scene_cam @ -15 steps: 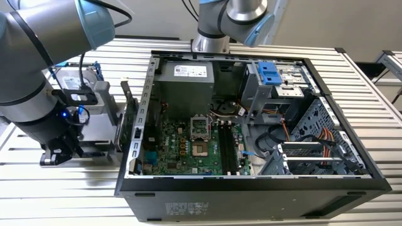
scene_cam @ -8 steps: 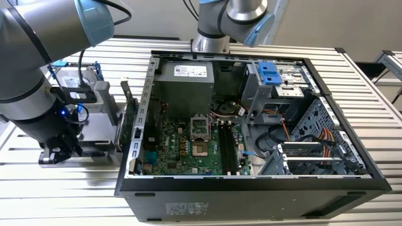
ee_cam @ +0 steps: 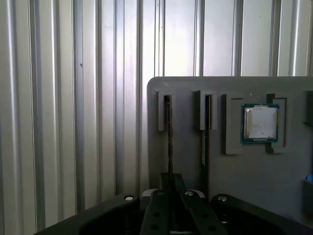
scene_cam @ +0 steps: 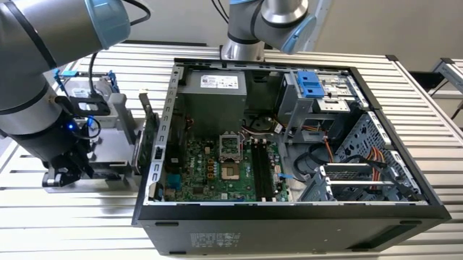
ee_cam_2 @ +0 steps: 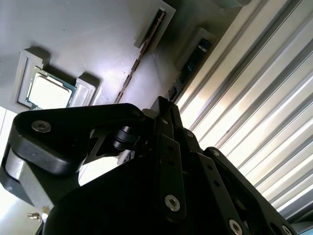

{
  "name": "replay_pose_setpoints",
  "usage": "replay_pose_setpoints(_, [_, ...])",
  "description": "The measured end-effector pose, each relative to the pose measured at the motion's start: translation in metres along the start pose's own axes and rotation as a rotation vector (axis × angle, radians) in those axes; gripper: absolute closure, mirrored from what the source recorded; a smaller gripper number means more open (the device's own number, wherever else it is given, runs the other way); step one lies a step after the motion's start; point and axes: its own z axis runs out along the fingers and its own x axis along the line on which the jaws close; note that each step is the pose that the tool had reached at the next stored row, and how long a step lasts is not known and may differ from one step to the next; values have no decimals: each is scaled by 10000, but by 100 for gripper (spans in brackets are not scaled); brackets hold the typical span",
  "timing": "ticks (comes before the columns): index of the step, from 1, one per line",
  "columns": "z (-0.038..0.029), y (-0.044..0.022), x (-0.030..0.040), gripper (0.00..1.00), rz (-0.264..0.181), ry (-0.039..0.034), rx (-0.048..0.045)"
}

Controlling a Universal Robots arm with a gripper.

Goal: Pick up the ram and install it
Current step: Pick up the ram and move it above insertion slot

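A ribbed metal table (scene_cam: 426,108) fills the exterior view, with an open computer case (scene_cam: 289,222) standing on it. A grey tray (scene_cam: 108,157) lies just beside the case, on the exterior view's left. The arm (scene_cam: 36,108) reaches down over the tray, and its gripper (scene_cam: 62,173) is low at the tray's near end.

In the second wrist view the same tray (ee_cam_2: 88,39) lies against the table's ridges (ee_cam_2: 264,98). A square silver processor (ee_cam_2: 49,93) sits in a recess of the tray. The ram (ee_cam_2: 191,61) stands on edge in the tray slot farthest from the processor. A second memory stick (ee_cam_2: 142,51) stands in the slot between the two. The gripper (ee_cam_2: 165,104) has its tips at the middle of the ram's slot.

In the first wrist view the tray (ee_cam: 186,156) rests on the table (ee_cam: 58,98). The ram (ee_cam: 168,132) stands in the tray's outermost slot, beside the second memory stick (ee_cam: 205,132) and the processor (ee_cam: 260,122). The gripper (ee_cam: 170,188) has its jaws drawn in narrow, clamped on the ram's edge.
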Motion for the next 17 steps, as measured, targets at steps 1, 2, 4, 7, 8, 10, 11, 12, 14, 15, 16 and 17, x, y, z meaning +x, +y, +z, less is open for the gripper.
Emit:
replay_pose_setpoints(1, [-11,0,-1,100,0,0,-1])
replay_pose_setpoints(2, [-21,0,-1,100,0,0,-1])
replay_pose_setpoints(4, [-38,0,-2,100,0,-1,1])
replay_pose_setpoints(7, [-64,0,-3,100,0,0,0])
replay_pose_setpoints(8, [-73,0,-4,100,0,0,0])
replay_pose_setpoints(10, [-94,0,-5,100,0,-1,0])
replay_pose_setpoints(11, [-105,0,-5,100,0,0,0])
replay_pose_setpoints(12, [-115,0,-6,100,0,0,0])
replay_pose_setpoints(14, [-140,0,-7,100,0,0,0])
replay_pose_setpoints(15, [-153,0,-8,100,0,0,-1])
replay_pose_setpoints(16, [-164,-1,-9,100,0,-1,0])
replay_pose_setpoints(17, [-176,-1,-9,100,0,0,0])
